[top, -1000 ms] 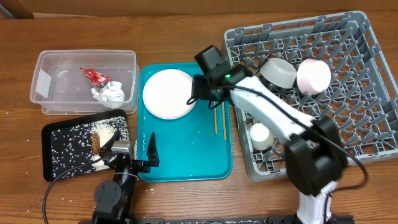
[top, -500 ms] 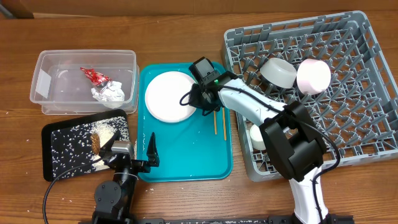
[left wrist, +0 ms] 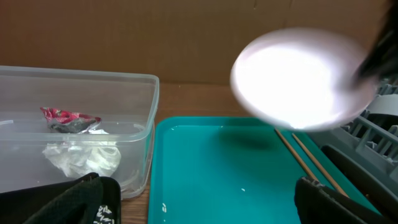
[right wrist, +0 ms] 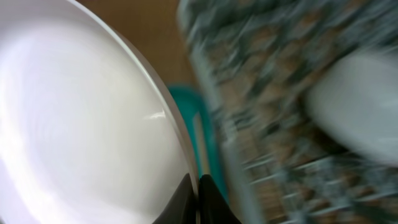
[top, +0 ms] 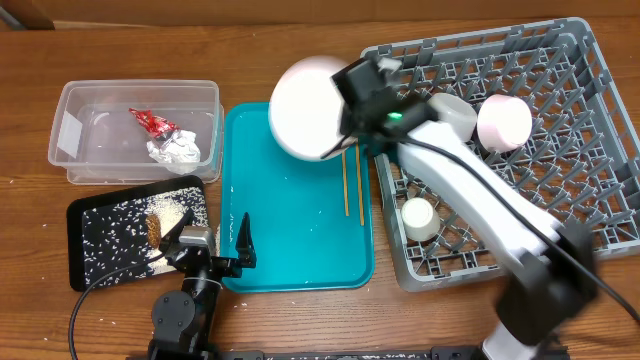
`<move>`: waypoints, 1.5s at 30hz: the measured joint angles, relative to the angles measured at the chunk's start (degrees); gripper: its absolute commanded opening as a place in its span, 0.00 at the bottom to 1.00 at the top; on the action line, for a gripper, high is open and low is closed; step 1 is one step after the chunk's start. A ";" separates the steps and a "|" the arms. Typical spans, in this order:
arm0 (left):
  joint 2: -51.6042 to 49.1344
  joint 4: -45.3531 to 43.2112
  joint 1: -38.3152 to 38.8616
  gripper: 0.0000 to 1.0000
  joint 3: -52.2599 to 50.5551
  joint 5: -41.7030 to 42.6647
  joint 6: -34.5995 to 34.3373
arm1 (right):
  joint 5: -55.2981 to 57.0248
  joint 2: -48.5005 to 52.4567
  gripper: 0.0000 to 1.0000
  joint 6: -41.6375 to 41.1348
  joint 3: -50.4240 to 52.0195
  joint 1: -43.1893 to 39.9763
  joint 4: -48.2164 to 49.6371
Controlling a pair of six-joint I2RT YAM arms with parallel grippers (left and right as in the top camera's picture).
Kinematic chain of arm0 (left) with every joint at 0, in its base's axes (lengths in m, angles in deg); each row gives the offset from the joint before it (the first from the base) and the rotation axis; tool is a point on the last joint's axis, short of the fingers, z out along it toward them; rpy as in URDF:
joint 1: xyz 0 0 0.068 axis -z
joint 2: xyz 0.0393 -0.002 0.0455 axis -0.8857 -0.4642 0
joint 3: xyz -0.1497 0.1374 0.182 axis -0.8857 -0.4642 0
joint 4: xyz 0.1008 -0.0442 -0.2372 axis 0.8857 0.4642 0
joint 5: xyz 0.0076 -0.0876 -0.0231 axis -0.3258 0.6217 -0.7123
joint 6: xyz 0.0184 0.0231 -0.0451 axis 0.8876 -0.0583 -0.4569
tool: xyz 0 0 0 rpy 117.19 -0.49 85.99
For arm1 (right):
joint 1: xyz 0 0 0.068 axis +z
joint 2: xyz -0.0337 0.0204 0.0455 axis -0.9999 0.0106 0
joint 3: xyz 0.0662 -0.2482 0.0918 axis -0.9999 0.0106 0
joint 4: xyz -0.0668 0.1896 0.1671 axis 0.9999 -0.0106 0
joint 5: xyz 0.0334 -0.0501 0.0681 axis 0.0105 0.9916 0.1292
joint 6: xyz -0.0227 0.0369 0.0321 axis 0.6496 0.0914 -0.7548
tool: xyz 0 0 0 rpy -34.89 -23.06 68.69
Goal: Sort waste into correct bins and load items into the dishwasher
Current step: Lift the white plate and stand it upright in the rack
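Aloft, right hand (right wrist: 197, 188) pinching plate (top: 305, 108) rim

Overhead straight down, left wrist low, right wrist close, all share plate (top: 303, 108)

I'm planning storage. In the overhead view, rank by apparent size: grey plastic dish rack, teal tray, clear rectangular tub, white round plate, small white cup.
Grey plastic dish rack
teal tray
clear rectangular tub
white round plate (raised, nearer the camera, so inflated)
small white cup
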 measured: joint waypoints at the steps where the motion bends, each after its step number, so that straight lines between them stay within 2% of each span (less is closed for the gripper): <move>1: 0.00 0.00 0.00 1.00 0.00 0.02 0.00 | 4.50 -2.47 0.04 0.39 -0.22 -0.02 -0.61; 5: 0.00 0.02 0.00 1.00 0.00 0.02 0.00 | 25.31 -8.20 0.04 2.49 -1.57 -0.96 -1.60; 9: 0.00 0.02 0.00 1.00 0.00 0.02 0.00 | 35.06 -6.05 0.04 7.41 -1.55 -4.31 -1.81; 14: 0.00 0.00 0.00 1.00 0.00 0.00 0.00 | 39.28 -0.20 0.04 13.94 -1.53 -8.07 1.42; 18: 0.00 0.02 0.00 1.00 0.00 0.02 0.00 | 40.37 5.16 0.04 22.40 -1.31 -8.87 7.48; 24: 0.00 0.02 0.00 1.00 0.00 0.02 0.00 | 40.44 7.56 0.05 26.58 -1.22 -8.61 9.60; 25: 0.00 0.02 0.00 1.00 0.00 0.02 0.00 | 40.48 7.82 0.09 27.02 -1.22 -8.59 9.49; 27: 0.00 0.02 0.00 1.00 0.00 0.02 0.00 | 40.46 8.15 0.39 27.58 -1.22 -8.35 8.59; 29: 0.00 0.00 0.00 1.00 0.00 0.02 0.00 | 40.79 8.26 0.59 27.69 -1.22 -7.93 7.54; 36: 0.00 0.02 0.00 1.00 0.00 0.02 0.00 | 44.44 8.22 0.61 28.87 -1.22 -2.10 6.62; 39: 0.00 0.00 0.00 1.00 0.00 0.00 0.00 | 43.98 7.56 0.58 28.89 -1.22 1.66 6.40; 43: 0.00 0.00 0.00 1.00 0.00 0.00 0.00 | 35.23 4.96 0.53 28.52 -1.22 6.51 3.17; 45: 0.00 0.00 0.00 1.00 0.00 0.02 0.00 | 25.03 3.45 0.49 25.70 -1.22 8.28 0.68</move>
